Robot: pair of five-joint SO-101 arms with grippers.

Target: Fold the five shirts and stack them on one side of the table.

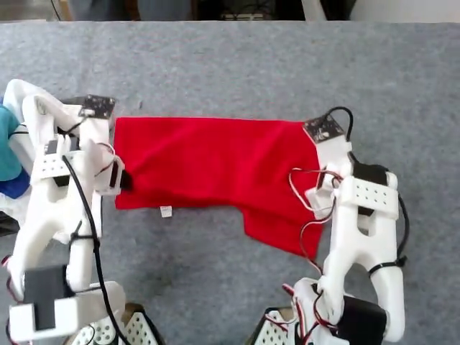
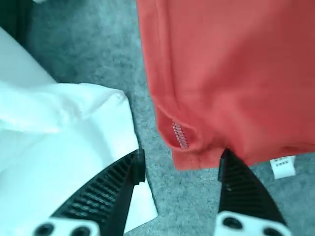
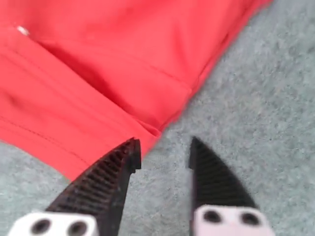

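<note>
Grey table (image 1: 230, 65), red shirt (image 1: 208, 162), illegible tag (image 1: 166, 211)

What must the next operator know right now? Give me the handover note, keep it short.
Left gripper: open, empty, straddling a left-end corner of the red shirt.
Right gripper: open, empty, at the shirt's right-end edge.
Red shirt lies flat across the grey table between the arms, seemingly partly folded. White shirt beside the left gripper; teal cloth at the table's left edge.
Done: no finished fold visible.
Left: finish folding the red shirt, stack it; the other shirts' state cannot be judged.
</note>
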